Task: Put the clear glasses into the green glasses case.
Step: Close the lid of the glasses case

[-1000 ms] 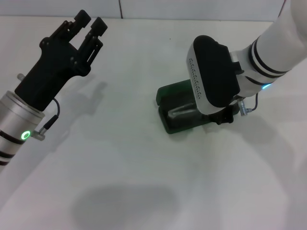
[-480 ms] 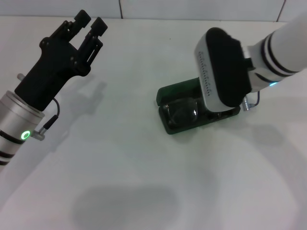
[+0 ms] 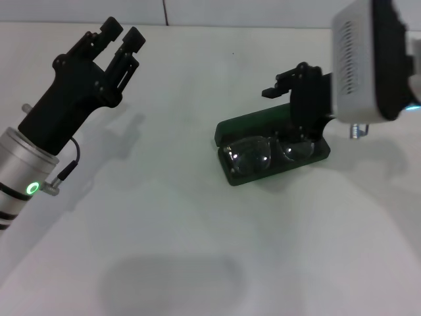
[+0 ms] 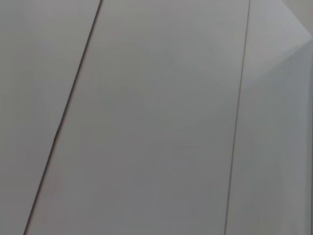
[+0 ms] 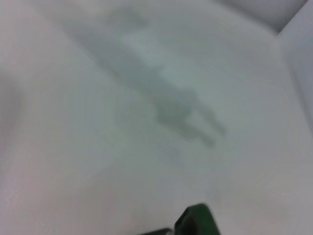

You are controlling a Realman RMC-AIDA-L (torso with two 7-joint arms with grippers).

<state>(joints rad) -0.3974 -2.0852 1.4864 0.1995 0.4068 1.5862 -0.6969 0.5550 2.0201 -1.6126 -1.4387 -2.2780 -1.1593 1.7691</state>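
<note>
White tabletop [image 3: 197, 250] bears our green glasses case [image 3: 245, 125], open, clear glasses [image 3: 260, 153] inside; our right gripper [image 3: 284, 84] hovers above, fingers parted, empty; left gripper [image 3: 123, 33] parked aloft, slightly open.

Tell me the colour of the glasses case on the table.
Dark green; the green glasses case shows best in the head view, lying open.
</note>
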